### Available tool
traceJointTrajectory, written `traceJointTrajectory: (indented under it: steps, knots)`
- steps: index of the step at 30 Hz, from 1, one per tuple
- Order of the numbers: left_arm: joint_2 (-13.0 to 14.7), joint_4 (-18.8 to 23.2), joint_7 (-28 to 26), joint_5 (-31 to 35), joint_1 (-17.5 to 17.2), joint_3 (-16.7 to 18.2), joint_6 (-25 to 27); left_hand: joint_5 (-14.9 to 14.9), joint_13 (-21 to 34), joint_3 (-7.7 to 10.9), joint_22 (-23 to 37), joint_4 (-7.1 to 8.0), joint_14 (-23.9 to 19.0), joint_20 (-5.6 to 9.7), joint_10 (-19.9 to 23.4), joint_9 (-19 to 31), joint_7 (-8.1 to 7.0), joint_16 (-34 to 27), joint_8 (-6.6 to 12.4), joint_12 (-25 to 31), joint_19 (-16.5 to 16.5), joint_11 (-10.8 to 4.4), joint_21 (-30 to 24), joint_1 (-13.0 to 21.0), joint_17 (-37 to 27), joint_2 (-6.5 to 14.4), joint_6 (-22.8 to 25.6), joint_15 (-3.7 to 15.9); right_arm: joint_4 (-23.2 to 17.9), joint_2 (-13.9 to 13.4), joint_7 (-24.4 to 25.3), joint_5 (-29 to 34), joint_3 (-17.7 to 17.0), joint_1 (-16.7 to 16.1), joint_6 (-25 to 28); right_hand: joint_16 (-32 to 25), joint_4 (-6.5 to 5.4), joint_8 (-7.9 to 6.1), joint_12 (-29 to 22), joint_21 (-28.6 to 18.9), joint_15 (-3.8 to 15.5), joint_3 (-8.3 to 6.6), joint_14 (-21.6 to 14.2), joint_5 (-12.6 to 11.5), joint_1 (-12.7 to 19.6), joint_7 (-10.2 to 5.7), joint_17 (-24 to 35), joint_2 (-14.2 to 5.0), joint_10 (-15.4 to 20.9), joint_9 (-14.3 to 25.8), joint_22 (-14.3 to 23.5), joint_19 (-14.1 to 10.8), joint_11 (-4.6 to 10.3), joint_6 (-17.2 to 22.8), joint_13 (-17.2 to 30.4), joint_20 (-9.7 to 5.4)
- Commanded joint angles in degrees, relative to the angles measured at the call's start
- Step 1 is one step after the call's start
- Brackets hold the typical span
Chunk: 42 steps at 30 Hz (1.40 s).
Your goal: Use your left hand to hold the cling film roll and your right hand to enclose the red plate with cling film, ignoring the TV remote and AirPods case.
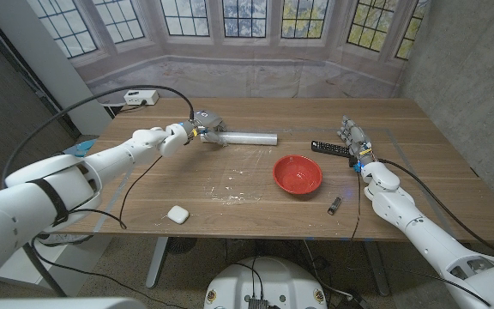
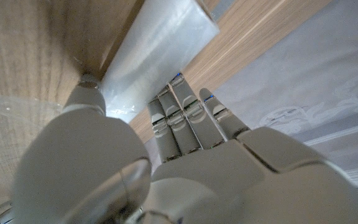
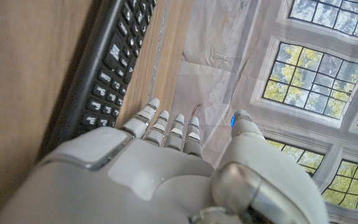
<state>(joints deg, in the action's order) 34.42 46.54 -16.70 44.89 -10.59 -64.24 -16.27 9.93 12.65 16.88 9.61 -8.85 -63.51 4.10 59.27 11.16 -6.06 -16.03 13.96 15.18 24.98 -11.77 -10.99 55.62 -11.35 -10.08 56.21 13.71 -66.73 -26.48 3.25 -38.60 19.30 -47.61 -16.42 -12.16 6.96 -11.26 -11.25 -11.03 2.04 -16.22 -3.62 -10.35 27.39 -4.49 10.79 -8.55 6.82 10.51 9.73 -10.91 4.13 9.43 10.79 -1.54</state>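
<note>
Presently, table: a wooden table (image 1: 230, 184) is seen across the head view, with a window backdrop shown behind it.
Roll: the cling film roll (image 1: 249, 136) is laid on its side above the centre of the head view, running left to right; in the left wrist view (image 2: 157, 53) it is seen as a pale shiny cylinder on the wood.
Left hand: the left hand (image 1: 202, 127) is placed at the left end of the roll in the upper middle of the head view; in the left wrist view (image 2: 185, 134) the fingers (image 2: 179, 118) are laid against the roll and the thumb is set at its other side, so the roll is taken as grasped, though the contact is partly hidden.
Plate: the red plate (image 1: 298, 174) is found right of centre in the head view, below the roll and well apart from it, with nothing over it.
Right hand: the right hand (image 1: 354, 142) is held at the right of the head view, upper right of the plate; in the right wrist view (image 3: 185, 146) the fingers are extended and apart, released, with nothing held.
Remote: the TV remote (image 1: 329, 148) is laid just beside the right hand, on its left; its keys are shown in the right wrist view (image 3: 110, 68).
Case: the white AirPods case (image 1: 177, 214) is set at lower left of centre.
Small dark object: a small dark object (image 1: 335, 205) is seen below and right of the plate.
</note>
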Motion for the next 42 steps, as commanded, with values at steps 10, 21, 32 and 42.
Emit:
traceJointTrajectory:
  steps: [10,21,32,42]
  knots:
    - [0.4,0.4,-1.9,-0.9,-0.2,-0.4,-0.8,0.2,1.7,-1.04,0.0,-0.35,-2.6,0.59,3.0,0.4,-0.77,-1.1,1.08,1.5,1.2,0.12,-0.2,16.7,-0.3,12.5,3.8,0.03,-1.0,0.1,1.3,-0.5,-0.5,-1.6,-0.1,-0.2,0.13,-0.15,-0.2,-0.2,4.28,-0.14,-0.5,0.0,-0.1,-0.10,0.3,-0.58,0.5,0.3,0.1,-0.7,-0.13,0.7,0.3,-0.06]
    - [2.7,6.0,-2.5,-0.4,-1.6,1.5,0.0,0.2,3.3,-1.69,0.1,-0.35,-4.2,-0.12,4.8,0.5,-0.63,-1.6,1.57,2.5,2.7,0.27,-0.4,18.1,-0.4,12.8,5.7,0.13,-1.6,0.3,2.0,-0.8,-0.9,-2.7,-0.7,-0.2,0.16,-0.13,-0.2,-0.2,4.28,-0.20,-0.6,0.0,-0.1,0.00,0.3,-0.64,0.5,0.3,0.1,-0.7,-0.08,0.8,0.3,-0.11]
    - [4.1,9.8,-2.3,0.1,-3.4,3.8,1.1,0.1,4.9,-2.26,0.1,-0.21,-5.3,0.02,6.1,0.6,-0.70,-1.7,2.24,3.5,3.1,0.65,-0.3,18.8,-0.3,13.1,7.7,0.16,-2.2,0.3,2.3,-0.9,-1.0,-3.5,-0.9,-0.2,0.17,-0.12,-0.1,-0.2,4.42,-0.26,-0.6,0.0,-0.1,-0.04,0.4,-0.70,0.6,0.3,0.1,-0.7,-0.19,0.8,0.3,-0.12]
    - [5.3,12.8,-2.3,0.6,-5.1,5.8,2.6,0.1,5.1,-2.53,0.1,-0.12,-5.6,0.04,6.5,0.6,-0.71,-1.5,2.30,3.6,3.1,0.75,-0.2,19.1,-0.2,13.2,8.1,0.17,-2.5,0.1,2.2,-0.9,-1.0,-3.5,-0.6,-0.2,0.18,-0.13,-0.1,-0.2,4.45,-0.30,-0.7,0.0,-0.1,-0.03,0.4,-0.73,0.6,0.3,0.1,-0.7,-0.13,0.9,0.3,-0.10]
